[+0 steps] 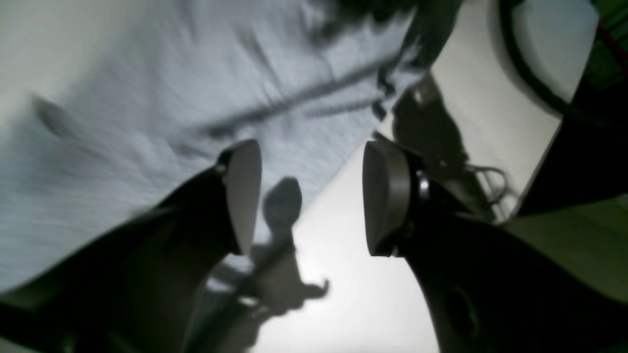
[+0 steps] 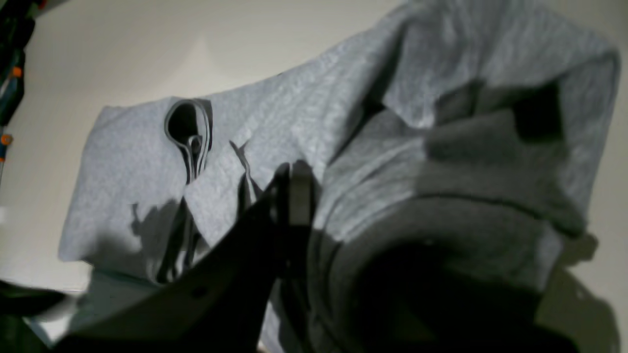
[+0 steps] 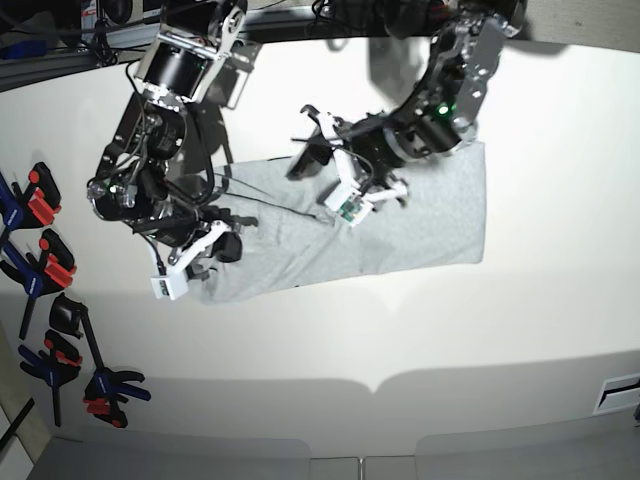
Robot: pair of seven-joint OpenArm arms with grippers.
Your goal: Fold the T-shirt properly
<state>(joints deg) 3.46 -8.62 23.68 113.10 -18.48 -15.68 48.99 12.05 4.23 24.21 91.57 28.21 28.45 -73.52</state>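
The light grey T-shirt (image 3: pixel 420 220) lies flat across the white table (image 3: pixel 350 340), its left end bunched. My right gripper (image 3: pixel 222 245) is at that left end, shut on a pinch of the fabric. The right wrist view shows the same gripper (image 2: pixel 294 196) with the T-shirt (image 2: pixel 137 166) gathered in thick folds around its dark fingers. My left gripper (image 3: pixel 302 140) hovers open over the shirt's upper edge. In the left wrist view this gripper (image 1: pixel 314 196) has nothing between its pads (image 1: pixel 243 196), with the T-shirt (image 1: pixel 147 122) to one side and bare table (image 1: pixel 353 294) below.
Several blue, black and red clamps (image 3: pixel 40 270) lie along the table's left edge, with more (image 3: pixel 100 385) nearer the front. Cables and rig parts (image 3: pixel 350 15) crowd the back edge. A dark cable (image 1: pixel 530 73) crosses the table beyond the left gripper.
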